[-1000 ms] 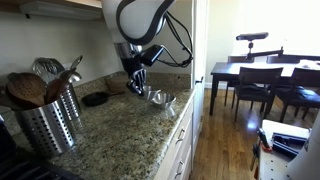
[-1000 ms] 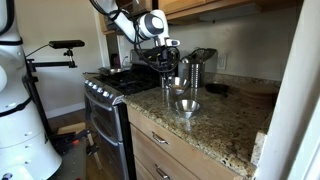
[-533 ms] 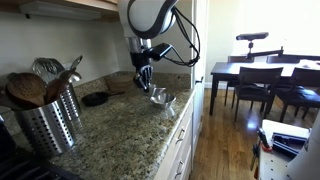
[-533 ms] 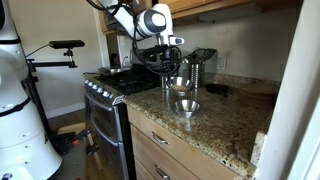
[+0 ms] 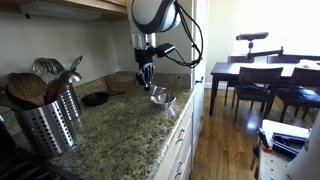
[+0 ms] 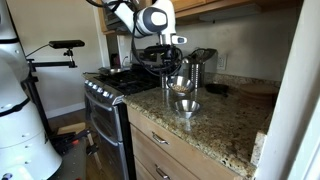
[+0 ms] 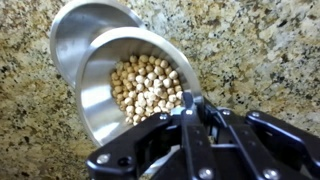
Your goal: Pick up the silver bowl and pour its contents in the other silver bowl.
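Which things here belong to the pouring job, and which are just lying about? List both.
Job: gripper, shut on the held silver bowl; chickpeas inside it; other silver bowl below.
Lying about: perforated utensil holder; flat black dish.

Arm is rising and easing toward the table's (image 6: 215, 125) front edge. Hand (image 5: 148, 84) is sitting higher than a second ago. The silver bowl (image 6: 178, 84), pinched at its rim, is lifting off the table surface and is now hanging just above the other silver bowl (image 6: 187, 106).
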`<move>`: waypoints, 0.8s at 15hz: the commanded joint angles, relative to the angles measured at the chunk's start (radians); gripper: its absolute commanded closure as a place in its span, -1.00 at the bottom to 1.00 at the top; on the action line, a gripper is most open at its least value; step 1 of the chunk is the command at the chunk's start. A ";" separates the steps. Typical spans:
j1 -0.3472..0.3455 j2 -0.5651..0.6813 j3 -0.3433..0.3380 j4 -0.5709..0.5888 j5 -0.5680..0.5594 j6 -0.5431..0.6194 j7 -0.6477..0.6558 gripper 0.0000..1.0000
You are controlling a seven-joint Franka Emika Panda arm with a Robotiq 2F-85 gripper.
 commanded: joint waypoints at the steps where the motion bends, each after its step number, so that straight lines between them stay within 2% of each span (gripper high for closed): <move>1: -0.006 -0.031 0.004 -0.029 0.051 0.032 -0.062 0.86; 12: -0.035 -0.040 -0.011 -0.051 0.223 0.066 -0.196 0.86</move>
